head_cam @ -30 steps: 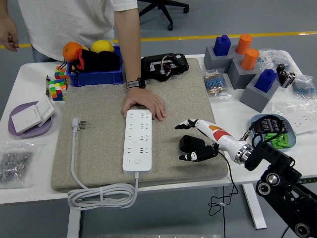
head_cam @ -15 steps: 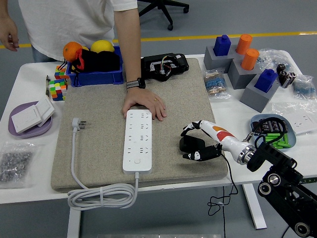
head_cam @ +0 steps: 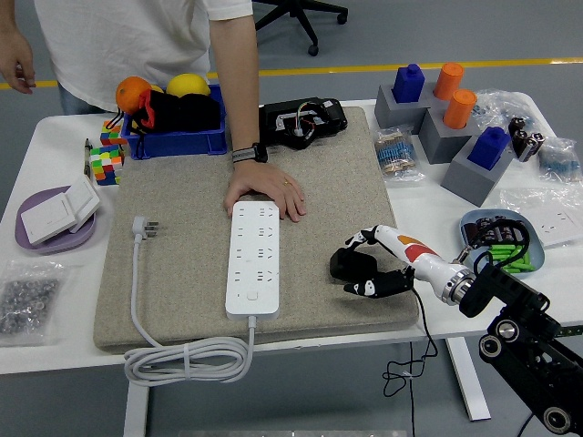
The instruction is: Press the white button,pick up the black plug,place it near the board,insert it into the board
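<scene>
The white power strip (head_cam: 252, 257) lies lengthwise on the grey felt mat (head_cam: 182, 237), with its white button (head_cam: 252, 295) at the near end. A person's hand (head_cam: 266, 193) rests flat on its far end. The black plug (head_cam: 349, 265) lies on the mat to the right of the strip, and its black cable (head_cam: 412, 341) hangs off the near table edge. My right hand (head_cam: 366, 266) comes in from the right with its fingers (head_cam: 375, 288) curled around the plug from above and below. The plug still rests on the mat. My left arm is out of view.
The strip's white cord (head_cam: 182, 360) coils at the mat's near edge, with its plug (head_cam: 146, 227) at the left. A blue bin (head_cam: 173, 123), a black device (head_cam: 302, 121), grey blocks (head_cam: 442, 123), a blue dish (head_cam: 499, 238) and a purple plate (head_cam: 55, 228) ring the mat.
My right hand's fingers have closed in from a spread pose to wrap the black plug, and the wrist has shifted slightly right and down. The person's hand has stayed on the strip.
</scene>
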You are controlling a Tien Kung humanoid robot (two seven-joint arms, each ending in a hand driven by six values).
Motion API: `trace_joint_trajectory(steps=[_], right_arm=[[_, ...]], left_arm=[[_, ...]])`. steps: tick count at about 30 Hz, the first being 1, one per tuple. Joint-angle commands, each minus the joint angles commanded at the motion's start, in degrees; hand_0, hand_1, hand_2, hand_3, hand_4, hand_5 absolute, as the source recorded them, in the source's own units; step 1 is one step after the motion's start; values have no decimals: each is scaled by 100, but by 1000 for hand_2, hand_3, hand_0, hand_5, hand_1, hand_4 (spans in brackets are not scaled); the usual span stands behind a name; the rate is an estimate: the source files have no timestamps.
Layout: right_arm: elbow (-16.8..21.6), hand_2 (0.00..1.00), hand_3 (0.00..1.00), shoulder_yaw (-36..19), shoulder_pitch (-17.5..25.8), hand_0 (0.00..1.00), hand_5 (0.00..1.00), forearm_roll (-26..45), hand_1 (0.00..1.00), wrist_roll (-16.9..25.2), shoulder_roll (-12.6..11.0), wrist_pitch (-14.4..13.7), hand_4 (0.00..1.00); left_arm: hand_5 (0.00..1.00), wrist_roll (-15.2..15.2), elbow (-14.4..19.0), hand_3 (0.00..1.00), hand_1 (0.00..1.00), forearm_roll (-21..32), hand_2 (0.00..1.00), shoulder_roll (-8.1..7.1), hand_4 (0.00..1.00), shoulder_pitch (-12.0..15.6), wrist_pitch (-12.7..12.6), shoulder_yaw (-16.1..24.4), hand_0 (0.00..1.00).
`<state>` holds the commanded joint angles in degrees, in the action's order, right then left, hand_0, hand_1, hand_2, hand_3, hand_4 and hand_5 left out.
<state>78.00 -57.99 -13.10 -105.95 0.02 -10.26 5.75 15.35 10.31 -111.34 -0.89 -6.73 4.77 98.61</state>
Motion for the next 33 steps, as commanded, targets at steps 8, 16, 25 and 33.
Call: trace_joint_trajectory(steps=[8,16,25,33], right_arm=[[-77,711,510,19,2,762,91,39,751,47,7,-52,918],[-172,676,503,-1,-18,670,65,95,692,71,10,-114,907],[-258,589,497,-9,-34,533,2,155,563,158,35,-225,874],[-310,575,489,-3,-28,507,2,179,534,153,36,-188,865]], left_arm=[[481,-1,0,772,740,-10,717,2,559,6,-1,14,791],[481,-8,0,772,740,38,717,1,558,-23,-7,-7,792],[482,-15,0,772,740,75,716,8,557,-28,-11,2,791],[482,-18,0,772,740,116,717,11,557,-24,-13,1,791]])
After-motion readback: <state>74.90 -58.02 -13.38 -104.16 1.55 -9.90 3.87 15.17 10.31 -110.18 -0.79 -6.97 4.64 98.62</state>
